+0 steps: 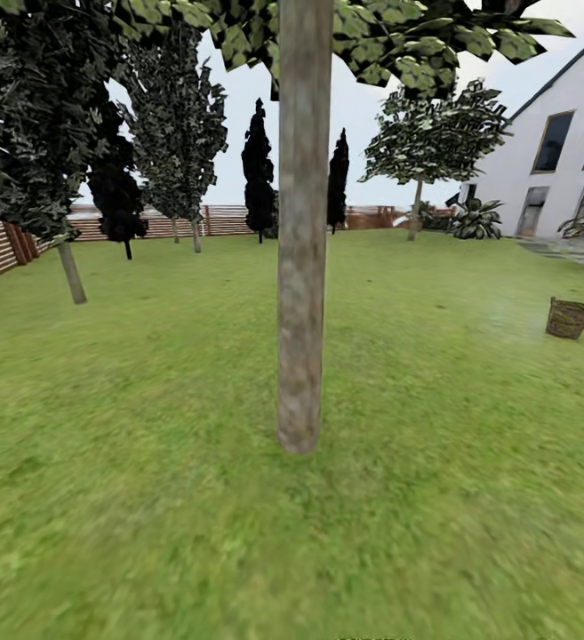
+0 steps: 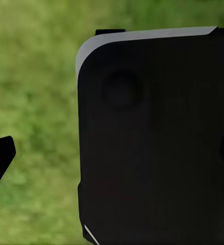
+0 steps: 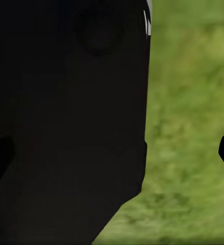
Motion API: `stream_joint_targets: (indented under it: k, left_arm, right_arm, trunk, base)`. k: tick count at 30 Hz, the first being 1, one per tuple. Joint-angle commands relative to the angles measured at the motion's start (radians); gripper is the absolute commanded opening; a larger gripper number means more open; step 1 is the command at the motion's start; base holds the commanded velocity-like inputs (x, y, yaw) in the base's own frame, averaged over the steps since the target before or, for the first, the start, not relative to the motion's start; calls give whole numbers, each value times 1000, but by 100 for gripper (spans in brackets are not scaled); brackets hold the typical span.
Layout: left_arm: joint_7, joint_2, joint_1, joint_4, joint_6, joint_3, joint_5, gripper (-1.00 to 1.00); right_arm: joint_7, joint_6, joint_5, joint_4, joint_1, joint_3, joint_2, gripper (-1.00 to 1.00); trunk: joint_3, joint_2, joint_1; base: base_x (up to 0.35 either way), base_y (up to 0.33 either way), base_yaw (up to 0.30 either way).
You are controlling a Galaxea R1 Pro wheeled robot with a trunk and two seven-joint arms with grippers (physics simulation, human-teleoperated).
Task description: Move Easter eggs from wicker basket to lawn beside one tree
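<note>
A: Where is the wicker basket (image 1: 572, 317)?

B: Far to the right on the lawn (image 1: 149, 427), tilted a little, standing on the grass well short of the white house (image 1: 554, 133). Its inside is not visible from here, so I cannot tell whether any eggs are in it.

A: And the tree (image 1: 302, 267)?

B: The thick grey-brown trunk stands straight up in the middle, nearer than the basket and well apart from it to the left. Its blocky green leaves spread high above. The grass around its foot is bare.

A: Further out?

B: Thin-trunked trees on the left, black conifers (image 1: 258, 169) far behind the trunk, and a brown slatted fence (image 1: 7, 244) along the far and left edge of the garden.

A: The grippers?

B: In each wrist view a large black body blocks most of the picture over blurred grass, with a dark finger tip at the edge. I cannot tell whether either is spread or pressed together.
</note>
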Motion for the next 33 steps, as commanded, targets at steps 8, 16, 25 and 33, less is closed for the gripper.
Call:
stream_joint_targets:
  k: [8,16,25,33]
  left_arm:
    - [0,0,0,1,-4,0,-1,100]
    - [0,0,0,1,-3,0,-2,100]
    - [0,0,0,0,-4,0,-2,100]
    - [0,0,0,0,-4,0,-2,100]
  right_arm:
    - [1,1,0,1,0,0,2,100]
    - [1,1,2,4,0,0,1,100]
    - [1,1,3,1,0,2,2,100]
    - [1,1,2,4,0,1,2,100]
  trunk:
    - [2,0,0]
    - [3,0,0]
    - [3,0,0]
    - [4,0,0]
  base:
    - [0,0,-162]
    - [0,0,-162]
    - [37,-50,-260]
    - [123,-165,-270]
